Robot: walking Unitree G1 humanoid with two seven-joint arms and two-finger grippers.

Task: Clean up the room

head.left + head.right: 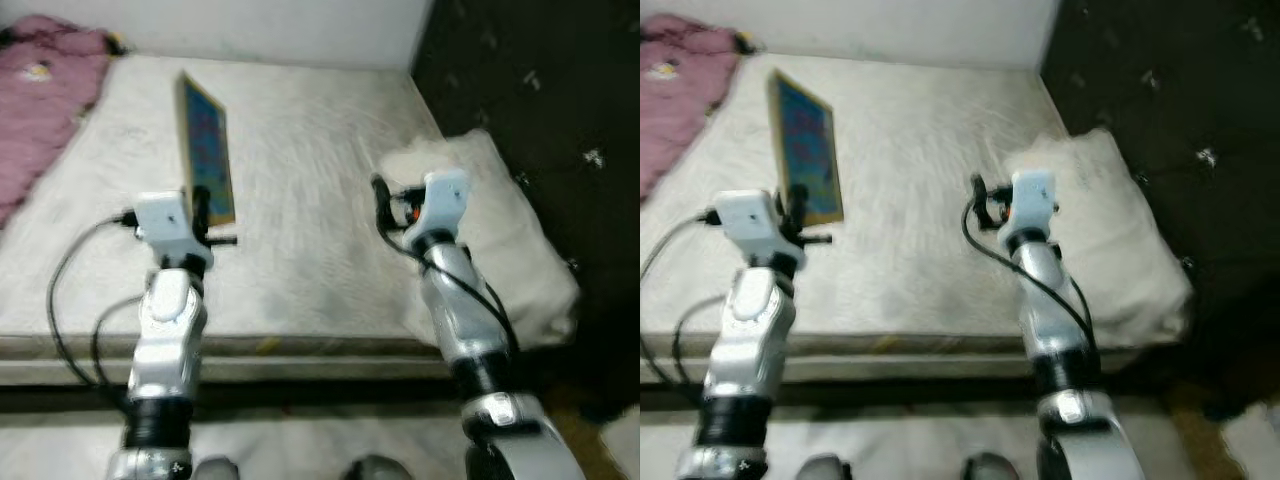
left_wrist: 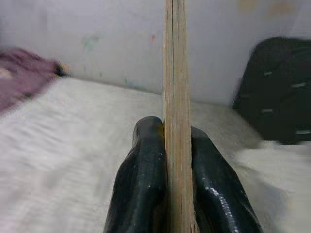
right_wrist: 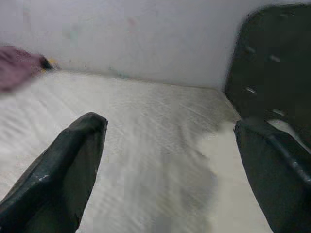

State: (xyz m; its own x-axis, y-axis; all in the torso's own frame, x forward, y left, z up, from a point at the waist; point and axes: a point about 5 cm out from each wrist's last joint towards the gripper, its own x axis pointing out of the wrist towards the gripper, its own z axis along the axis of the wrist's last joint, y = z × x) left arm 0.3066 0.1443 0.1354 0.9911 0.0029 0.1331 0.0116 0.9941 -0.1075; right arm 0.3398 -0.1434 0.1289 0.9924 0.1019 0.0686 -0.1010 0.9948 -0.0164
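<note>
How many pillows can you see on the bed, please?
1. A white pillow lies at the bed's right side by the dark headboard, next to the right gripper; the pink blanket might hide another.

A blue, mottled face with a tan wooden edge is seen on the board (image 1: 206,150). The mattress (image 1: 300,200) is off-white, the blanket (image 1: 40,95) mauve-pink, the headboard (image 1: 540,90) black, the pillow (image 1: 500,230) cream.

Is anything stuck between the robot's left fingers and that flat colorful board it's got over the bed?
No. The left gripper is shut right on the board, one black finger pressed against each side of its thin edge, with nothing between. The right gripper hangs open above the bed.
</note>
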